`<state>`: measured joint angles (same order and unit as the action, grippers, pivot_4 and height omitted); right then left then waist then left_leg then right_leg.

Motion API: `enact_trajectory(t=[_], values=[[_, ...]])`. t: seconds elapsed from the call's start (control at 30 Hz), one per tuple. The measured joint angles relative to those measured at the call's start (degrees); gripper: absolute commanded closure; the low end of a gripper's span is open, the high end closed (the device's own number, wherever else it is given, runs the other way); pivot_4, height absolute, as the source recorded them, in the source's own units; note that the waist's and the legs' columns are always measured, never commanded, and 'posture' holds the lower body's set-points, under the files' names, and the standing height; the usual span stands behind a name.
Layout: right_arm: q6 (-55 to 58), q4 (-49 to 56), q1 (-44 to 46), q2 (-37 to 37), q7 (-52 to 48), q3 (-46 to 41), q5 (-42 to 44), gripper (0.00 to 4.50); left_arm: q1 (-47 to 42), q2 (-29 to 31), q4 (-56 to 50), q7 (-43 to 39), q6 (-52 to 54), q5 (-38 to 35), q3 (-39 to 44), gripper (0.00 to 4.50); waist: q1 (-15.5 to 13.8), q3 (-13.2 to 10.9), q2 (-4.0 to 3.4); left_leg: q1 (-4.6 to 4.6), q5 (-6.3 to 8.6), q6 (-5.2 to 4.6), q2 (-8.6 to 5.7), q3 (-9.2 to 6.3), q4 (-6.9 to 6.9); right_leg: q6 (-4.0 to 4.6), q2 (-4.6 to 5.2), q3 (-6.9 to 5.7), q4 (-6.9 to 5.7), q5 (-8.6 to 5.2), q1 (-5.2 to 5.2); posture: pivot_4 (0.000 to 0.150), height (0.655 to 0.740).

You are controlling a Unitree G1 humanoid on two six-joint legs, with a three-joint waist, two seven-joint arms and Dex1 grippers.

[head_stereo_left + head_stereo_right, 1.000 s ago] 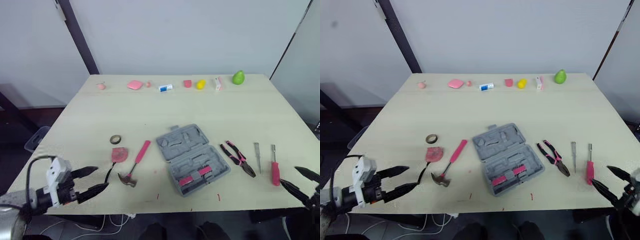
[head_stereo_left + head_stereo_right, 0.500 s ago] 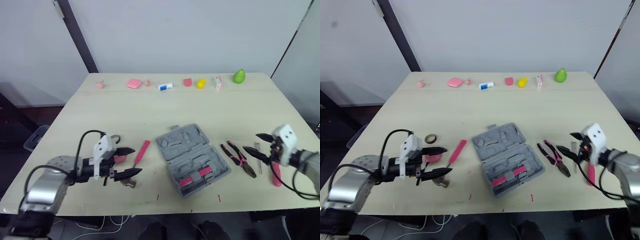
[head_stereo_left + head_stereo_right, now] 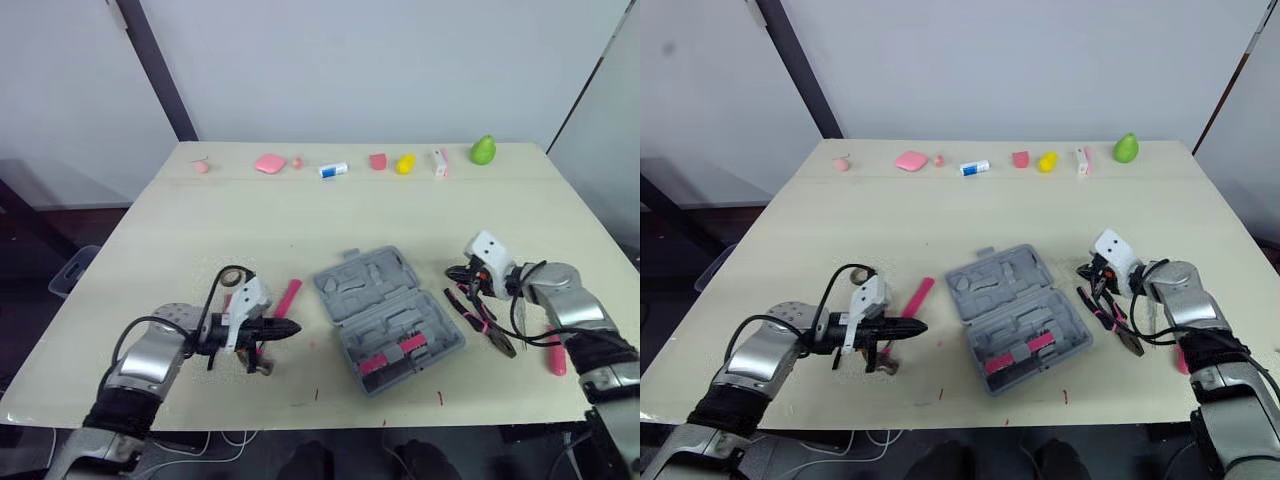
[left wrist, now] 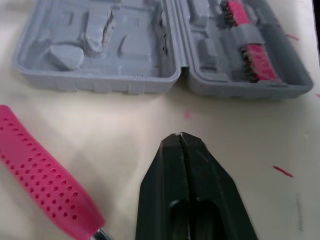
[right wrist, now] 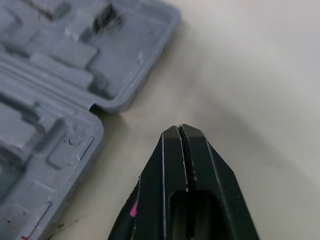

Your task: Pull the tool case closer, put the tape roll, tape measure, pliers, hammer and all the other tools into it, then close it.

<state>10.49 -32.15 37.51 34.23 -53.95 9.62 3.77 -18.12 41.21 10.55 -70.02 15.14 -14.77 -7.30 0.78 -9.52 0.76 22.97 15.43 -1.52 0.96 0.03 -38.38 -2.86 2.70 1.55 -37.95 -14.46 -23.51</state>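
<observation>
While the case [image 3: 385, 305] lies open mid-table in the eye views, your left gripper [image 3: 288, 327] could knock the hammer [image 3: 289, 295]. Left wrist view: fingers [image 4: 160, 175] pinched together, empty. Right wrist view: right gripper [image 5: 180, 128] likewise, so hooking the case may slip.

wall [image 3: 400, 60] plain white | table [image 3: 300, 215] pale wood | floor [image 3: 50, 225] dark, left of table | post [image 3: 160, 75] black, slanted against wall

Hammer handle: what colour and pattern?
The hammer handle is pink with rows of small dimples; best seen in left wrist view.
</observation>
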Motion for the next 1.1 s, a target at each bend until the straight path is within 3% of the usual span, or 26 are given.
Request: enact_trajectory(t=[0.3,1.1], values=[[-5.81,-11.57,4.91,-4.10,-2.05,3.53,-5.77,4.47,-3.12,-2.09,2.57,-0.40,0.09,3.93,-4.60,4.43,0.27,0.00,-0.01,-0.04,0.00,0.00,-0.06,-0.01,-0.01,0.00,-0.01,0.01,-0.07,0.00,0.00,0.150,0.7400],[-3.54,-5.73,3.02,-6.52,-5.82,3.96,-6.95,4.47,-8.75,-8.02,10.66,-1.15,-0.27,8.08,-8.50,4.43,0.40,0.00,-0.01,-0.05,-0.01,0.01,-0.13,-0.09,-0.07,0.00,0.00,-0.02,-0.20,0.01,0.00,0.150,0.7400]])
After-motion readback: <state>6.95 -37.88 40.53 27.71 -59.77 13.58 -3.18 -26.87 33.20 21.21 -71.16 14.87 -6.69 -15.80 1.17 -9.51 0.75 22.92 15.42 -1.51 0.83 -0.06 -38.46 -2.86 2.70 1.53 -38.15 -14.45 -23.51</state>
